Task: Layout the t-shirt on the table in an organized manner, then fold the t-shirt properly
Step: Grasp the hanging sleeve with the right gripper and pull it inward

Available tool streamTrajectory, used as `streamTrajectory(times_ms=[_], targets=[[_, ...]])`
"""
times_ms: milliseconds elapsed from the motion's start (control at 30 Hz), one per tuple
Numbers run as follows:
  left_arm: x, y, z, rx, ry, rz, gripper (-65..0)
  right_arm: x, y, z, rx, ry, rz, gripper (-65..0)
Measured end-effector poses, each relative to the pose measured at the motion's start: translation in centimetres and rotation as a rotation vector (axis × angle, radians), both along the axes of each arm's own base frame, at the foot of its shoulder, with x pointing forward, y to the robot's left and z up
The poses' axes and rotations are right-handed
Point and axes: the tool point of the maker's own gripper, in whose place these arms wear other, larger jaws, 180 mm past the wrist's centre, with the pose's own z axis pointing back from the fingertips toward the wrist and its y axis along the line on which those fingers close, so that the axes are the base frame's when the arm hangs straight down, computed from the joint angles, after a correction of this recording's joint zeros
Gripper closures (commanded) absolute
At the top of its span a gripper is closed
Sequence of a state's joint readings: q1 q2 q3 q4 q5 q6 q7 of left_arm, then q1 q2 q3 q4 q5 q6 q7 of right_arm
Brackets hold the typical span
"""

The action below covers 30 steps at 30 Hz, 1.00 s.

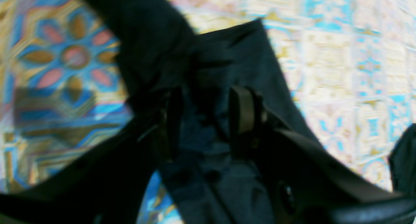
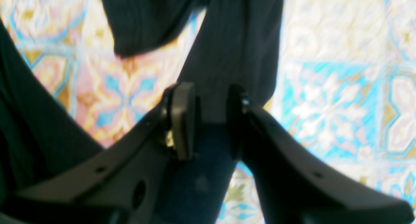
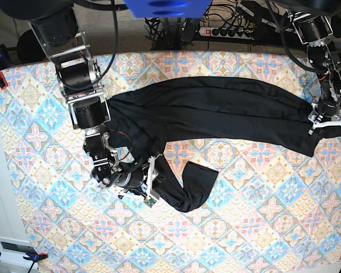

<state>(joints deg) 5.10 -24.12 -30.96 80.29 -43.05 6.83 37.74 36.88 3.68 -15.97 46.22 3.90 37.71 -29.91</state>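
You are still in the laying-out stage; no fold has been made. In the base view the t-shirt (image 3: 216,111) lies as a long dark band across the upper half of the worktop (image 3: 261,227), running from about 9 o'clock to 3 o'clock, bunched rather than spread flat. One long part trails down toward 6 o'clock and curls back on itself near the middle.

Your right claw (image 2: 211,120) sits at the 8 o'clock end of that trailing part, its jaws partly open over the black fabric. Your left claw (image 1: 204,120) is out at 3 o'clock on the far end of the garment, jaws likewise part-open above the cloth.

What remains, as I judge it: pull the body out flat, straighten both sleeves, smooth the bunching, and only then begin folding.
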Motion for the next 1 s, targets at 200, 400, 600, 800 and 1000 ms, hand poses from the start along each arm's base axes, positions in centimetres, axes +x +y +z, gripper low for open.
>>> streamTrajectory(times_ms=[200,400,600,800,1000], targets=[[-0.1,0.0,-0.1,-0.001,0.003,0.003,-23.8,0.6,-2.5,-1.0,0.023,0.02,-0.14,-22.3],[-0.1,0.0,0.0,0.0,0.002,0.0,-23.8,1.4,-2.7,-0.2,0.038,-0.003,-0.161,-29.3],[-0.1,0.0,0.0,-0.001,0.001,-0.001,-23.8,1.2,-2.6,-0.4,0.037,0.004,-0.155,-29.1],[-0.1,-0.1,0.0,-0.001,0.001,-0.001,-23.8,1.0,-2.6,-1.1,0.054,0.016,-0.163,-29.1],[-0.1,-0.1,-0.1,-0.004,0.003,-0.003,-23.8,-1.2,-2.4,-4.0,0.117,0.068,-0.187,-29.0]])
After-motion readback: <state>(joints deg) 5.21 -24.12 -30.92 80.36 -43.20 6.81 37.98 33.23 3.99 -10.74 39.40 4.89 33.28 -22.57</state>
